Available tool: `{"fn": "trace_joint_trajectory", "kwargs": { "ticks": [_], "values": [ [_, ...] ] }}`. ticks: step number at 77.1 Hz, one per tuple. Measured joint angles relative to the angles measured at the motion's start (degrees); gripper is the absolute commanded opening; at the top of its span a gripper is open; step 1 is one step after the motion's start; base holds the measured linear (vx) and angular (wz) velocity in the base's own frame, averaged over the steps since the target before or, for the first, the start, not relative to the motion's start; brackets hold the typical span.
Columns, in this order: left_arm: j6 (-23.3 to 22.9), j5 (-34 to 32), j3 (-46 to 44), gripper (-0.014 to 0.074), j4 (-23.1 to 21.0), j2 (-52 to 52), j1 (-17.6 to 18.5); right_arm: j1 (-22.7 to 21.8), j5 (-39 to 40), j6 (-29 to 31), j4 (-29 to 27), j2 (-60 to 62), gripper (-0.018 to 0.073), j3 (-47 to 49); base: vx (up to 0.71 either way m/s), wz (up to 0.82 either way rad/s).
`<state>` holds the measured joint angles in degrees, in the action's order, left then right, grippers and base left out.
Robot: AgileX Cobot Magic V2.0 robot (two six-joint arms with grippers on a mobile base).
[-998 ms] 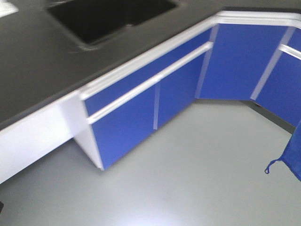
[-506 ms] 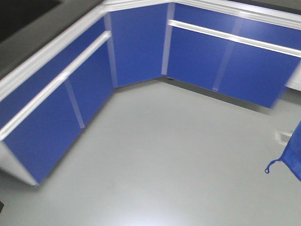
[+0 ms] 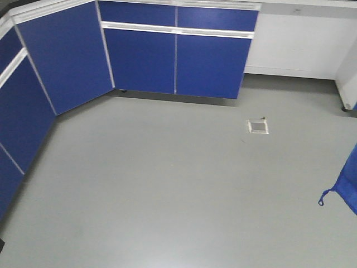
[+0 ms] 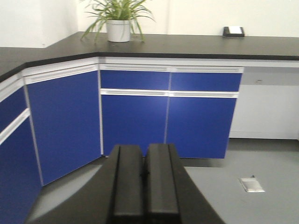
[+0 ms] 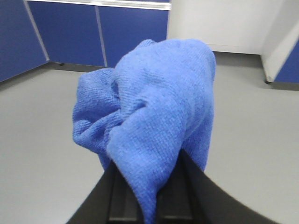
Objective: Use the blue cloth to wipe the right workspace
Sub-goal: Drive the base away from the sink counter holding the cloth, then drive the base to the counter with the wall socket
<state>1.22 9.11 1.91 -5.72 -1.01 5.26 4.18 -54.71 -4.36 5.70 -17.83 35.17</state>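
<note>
Right wrist view: right gripper (image 5: 148,189) clamped on the blue cloth (image 5: 154,107), which is bunched, draped over both fingers and held above grey floor (image 5: 42,140). Left wrist view: left gripper (image 4: 145,156) closed, fingers pressed together, nothing between them. Beyond it, the right workspace (image 4: 187,45) — black countertop over blue cabinets (image 4: 168,121), bearing a small black box (image 4: 233,31) and a potted plant (image 4: 119,21); the cloth is not touching it.
</note>
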Motion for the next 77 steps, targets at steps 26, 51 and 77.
{"fn": "trace_joint_trajectory", "kwargs": {
  "ticks": [26,51,77],
  "values": [
    [0.00,0.00,0.00,-0.0006,0.00,0.00,0.00,0.00,0.00,0.00,0.00,0.00,-0.0004,0.00,0.03,-0.23],
    [0.00,0.00,0.00,-0.0006,0.00,0.00,0.00,0.00,-0.04,0.00,0.00,0.00,-0.0004,0.00,0.11,-0.36],
    [0.00,0.00,0.00,-0.0006,0.00,0.00,0.00,0.00,-0.04,0.00,0.00,0.00,-0.0004,0.00,0.16,-0.43]
  ]
}}
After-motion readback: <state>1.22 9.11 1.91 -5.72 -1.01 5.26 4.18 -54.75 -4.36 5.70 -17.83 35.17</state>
